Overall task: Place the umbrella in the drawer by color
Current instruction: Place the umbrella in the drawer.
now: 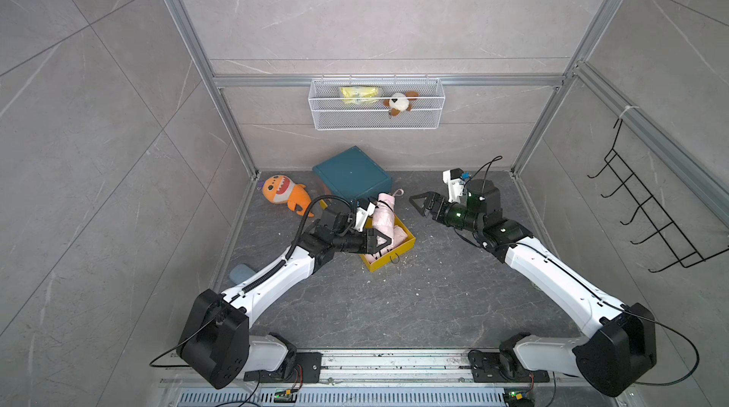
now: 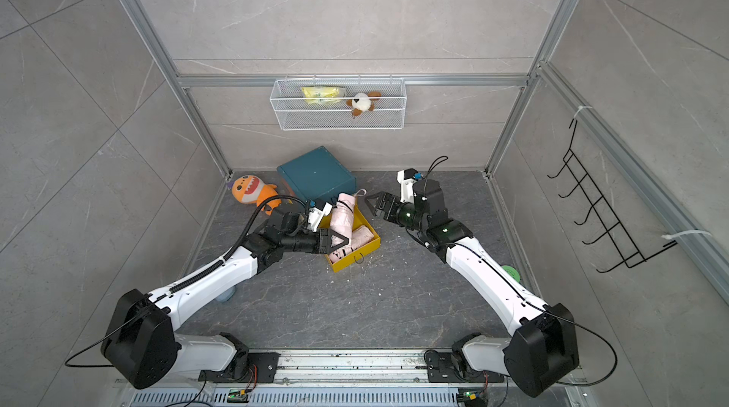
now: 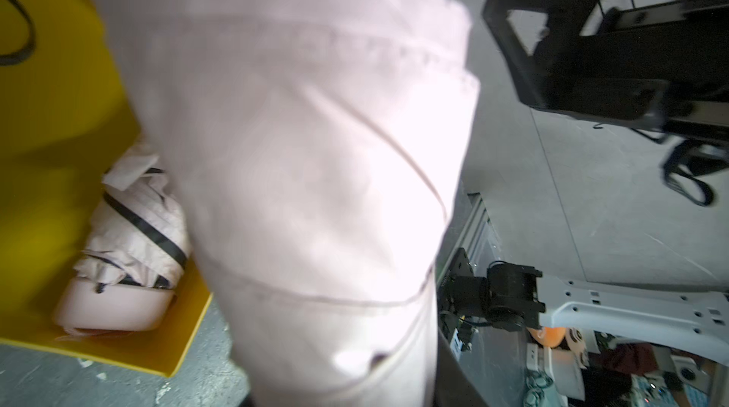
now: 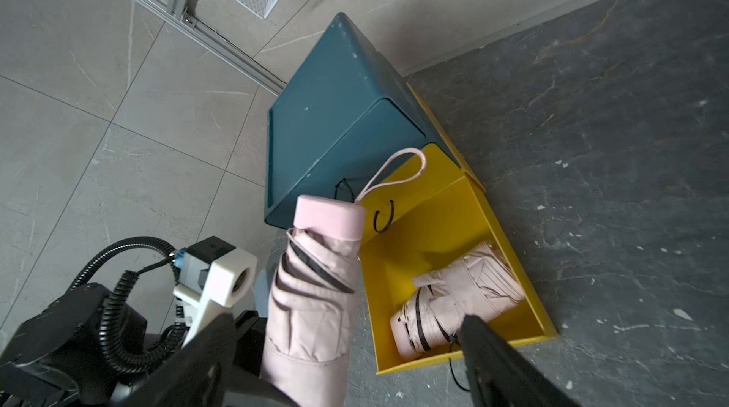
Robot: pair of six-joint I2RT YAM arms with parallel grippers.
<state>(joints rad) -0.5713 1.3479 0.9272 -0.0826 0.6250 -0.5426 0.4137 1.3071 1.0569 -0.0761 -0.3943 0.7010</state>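
While the left hand point(image 1: 382, 242) pinches the lower end of the pink umbrella point(image 1: 384, 209), the bundle leans toward 12 o'clock over the open yellow drawer point(image 1: 388, 261), not yet laid in. The right hand point(image 1: 418, 206) stands spread at its 3 o'clock, apart. A second umbrella point(image 4: 461, 302) lies inside the drawer; the teal cabinet point(image 1: 351, 172) sits at 11 o'clock. The held one looks light, soft slippery cloth over stiff ribs, so the firm mid-body or hard handle cap seems the surest hold.
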